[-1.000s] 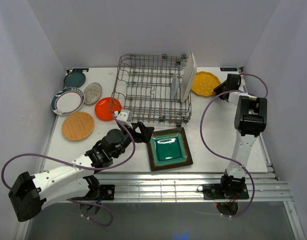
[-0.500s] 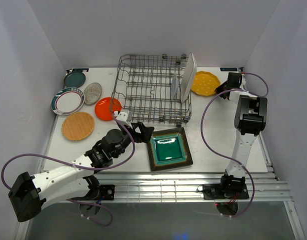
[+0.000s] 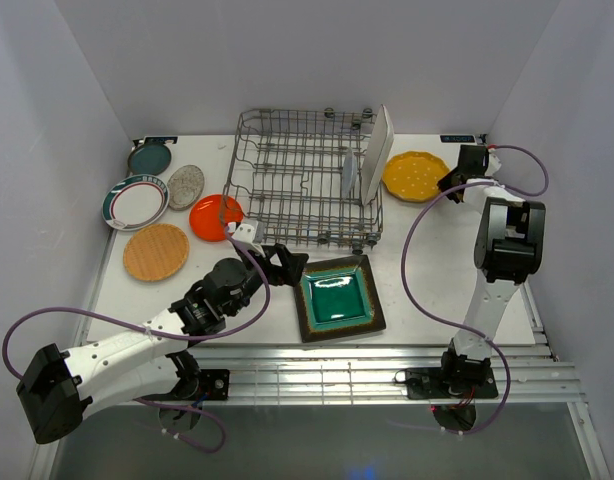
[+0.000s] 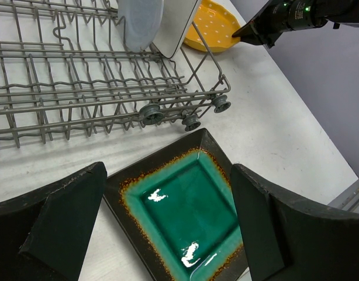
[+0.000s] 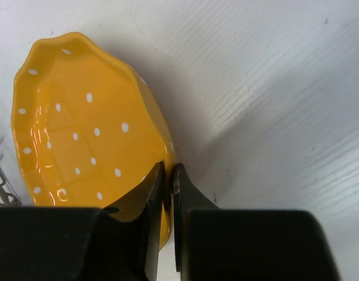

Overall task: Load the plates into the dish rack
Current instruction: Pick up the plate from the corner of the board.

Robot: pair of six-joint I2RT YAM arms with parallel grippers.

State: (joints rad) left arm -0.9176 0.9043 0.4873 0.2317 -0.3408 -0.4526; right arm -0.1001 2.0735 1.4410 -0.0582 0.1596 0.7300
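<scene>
Plates lay all over the flat white table (image 3: 427,290) when I looked at my screens. The biggest thing on it was the grey wire dish rack (image 3: 287,200), at the middle of the far side. Right in front of the rack lay the dark square plate with a shiny green middle (image 3: 337,298), flat on the table. A tall white rectangle plate (image 3: 378,150) stood on its edge at the right end of the rack.

On the left side of the table I saw round plates lying flat. They were the white plate with a teal rim (image 3: 135,202), the wood-coloured plate (image 3: 156,251) in front of it, and the orange plate (image 3: 215,217) right by the rack's left side. To the right of the rack sat the yellow wavy-edged plate with white dots (image 3: 415,175). The speckled grey plate (image 3: 186,186) lay behind the orange one. A small pale blue round plate (image 3: 348,175) stood in the rack just beside the white rectangle. The little teal plate (image 3: 149,158) was in the far left corner.

My left claw (image 4: 168,175) hung by the far left corner of the square plate. Its two black fingers (image 4: 62,222) were spread as wide as they go and held nothing. My right claw (image 5: 169,170) was squeezed tight on the yellow plate's rim, one finger inside and one outside.
</scene>
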